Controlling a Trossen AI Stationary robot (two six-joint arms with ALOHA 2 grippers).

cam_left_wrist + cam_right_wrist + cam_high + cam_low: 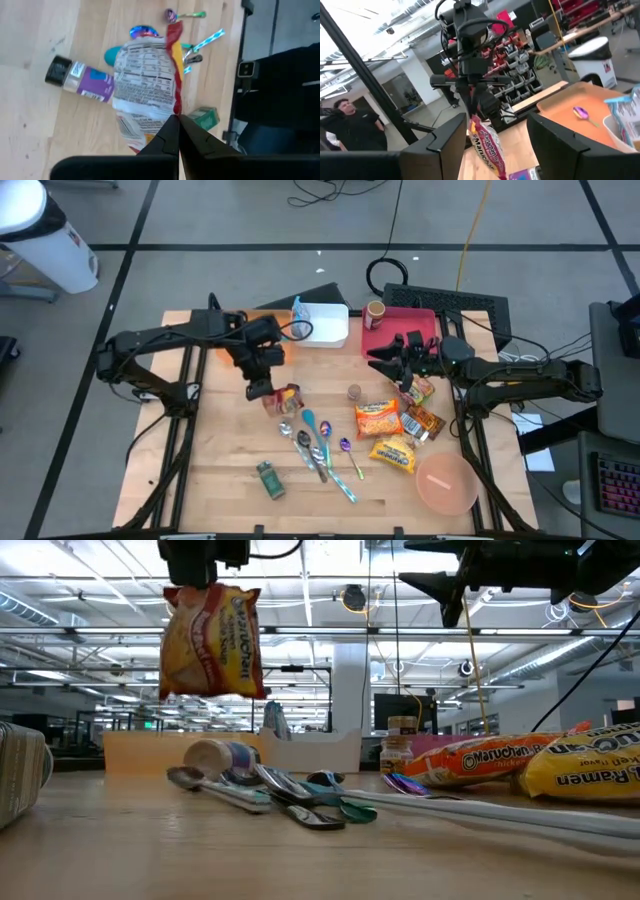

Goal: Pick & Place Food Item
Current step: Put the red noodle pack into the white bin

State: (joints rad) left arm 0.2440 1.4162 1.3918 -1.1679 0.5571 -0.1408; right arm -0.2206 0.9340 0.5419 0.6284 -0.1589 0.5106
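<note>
The left gripper [176,120], clamped on the Maruchan ramen packet [212,640], had it airborne; setting it down on the wood nearby seemed next, while the right gripper [385,360] waited open.

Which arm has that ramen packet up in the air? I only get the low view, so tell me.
Observer: The left gripper. It is shut on the edge of the ramen packet, which hangs clear of the table.
Operator: Report what lies under it.
Observer: In the left wrist view, a purple-labelled bottle lies on its side on the wood, partly below the packet.
Operator: Now give me the right gripper.
Observer: The right gripper is open and empty, above the table just in front of the red tray.
</note>
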